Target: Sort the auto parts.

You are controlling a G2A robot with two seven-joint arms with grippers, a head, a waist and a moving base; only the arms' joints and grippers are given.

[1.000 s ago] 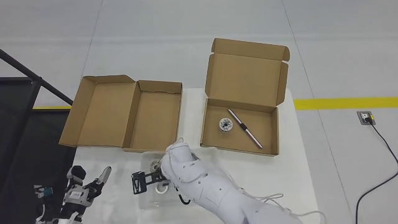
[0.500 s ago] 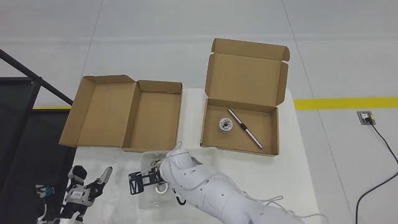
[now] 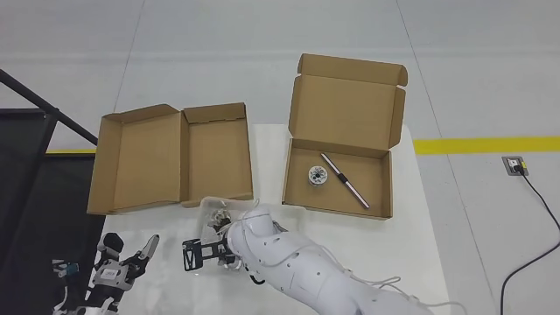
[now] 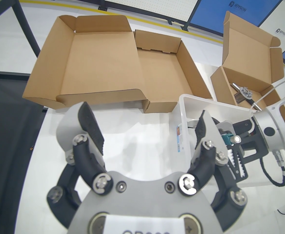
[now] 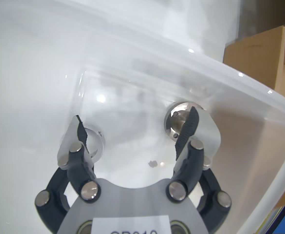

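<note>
1. Left hand (image 4: 143,113): spread wide and empty, over bare bench (image 4: 132,142). Judged parked, leaving the bin to the other arm.
2. Left cardboard box (image 4: 161,74): just ahead of the left hand, lid laid flat, nothing in the tray. Probably waiting for one class of part.
3. Clear bin (image 4: 184,113): just beside the left hand, on the side toward the right hand. The sticker (image 4: 180,136) on its wall has print too small to read.
4. Right hand (image 5: 135,114): inside the bin, open, gripping nothing. One round metal part (image 5: 174,120) sits partly behind one finger (image 5: 186,127), and a second metal part (image 5: 97,142) sits by the other finger; contact cannot be told. Judged to be lining up a pick.
5. Right cardboard box (image 3: 337,188): well apart from the right hand, lid upright. It holds a toothed disc (image 3: 317,174) and a rod (image 3: 344,179) side by side, which I judge already sorted.
</note>
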